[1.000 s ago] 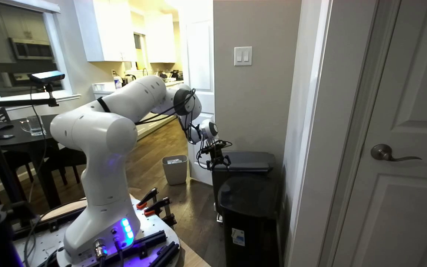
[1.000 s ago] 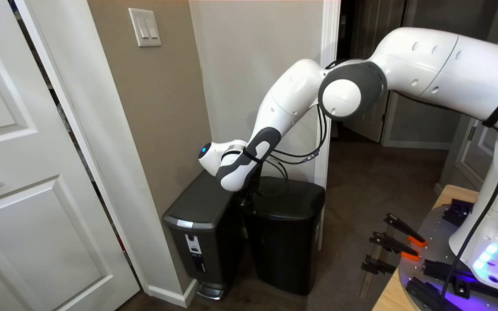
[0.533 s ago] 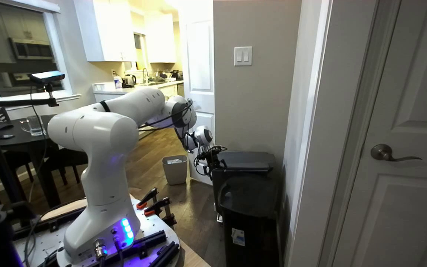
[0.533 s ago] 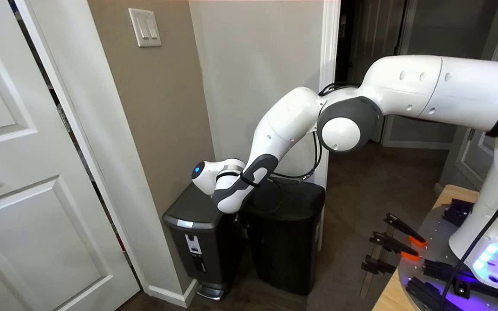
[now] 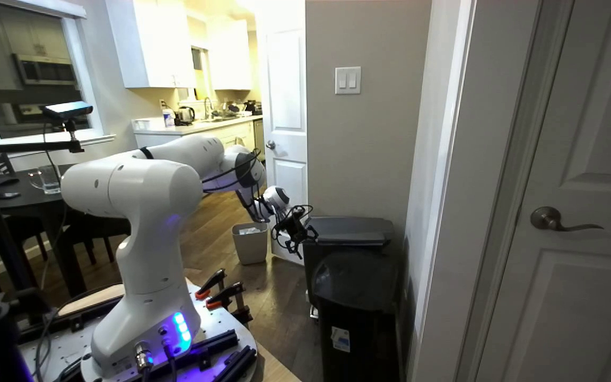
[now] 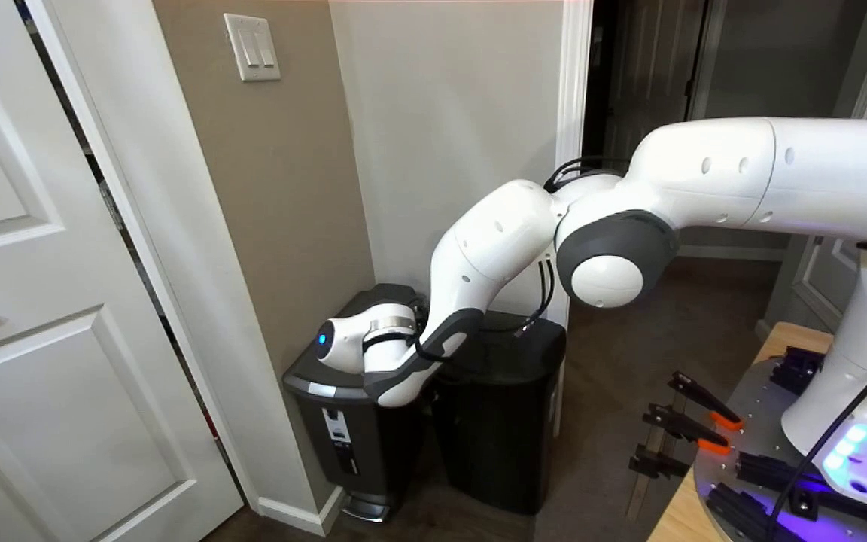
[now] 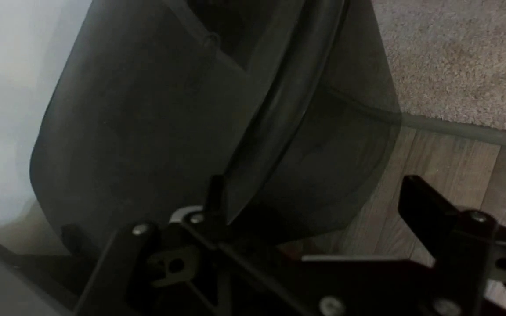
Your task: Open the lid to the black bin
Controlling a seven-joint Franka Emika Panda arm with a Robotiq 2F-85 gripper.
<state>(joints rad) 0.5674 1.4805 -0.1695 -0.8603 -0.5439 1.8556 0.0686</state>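
Note:
The black bin (image 5: 358,339) stands against the wall with a light label low on its front; it also shows in an exterior view (image 6: 494,444) and in the wrist view (image 7: 323,175). Its lid (image 5: 358,276) lies flat and closed on top, also seen in an exterior view (image 6: 512,350) and in the wrist view (image 7: 147,145). My gripper (image 5: 305,245) is open and empty, tilted, beside the bins near lid height. In the wrist view the gripper (image 7: 316,188) has its left finger overlapping the lid's edge and its right finger over the floor; contact cannot be told.
A dark grey pedal bin (image 6: 351,452) stands close beside the black bin; its top shows in an exterior view (image 5: 350,231). A small grey-tan bin (image 5: 250,246) stands on the floor near a white door (image 5: 287,175). Clamps (image 6: 685,421) stick out from the robot's table.
The arm has lowered. The gripper has moved down and away from above the bins, leftward in an exterior view, and has tilted. The bins and the lid have not moved.

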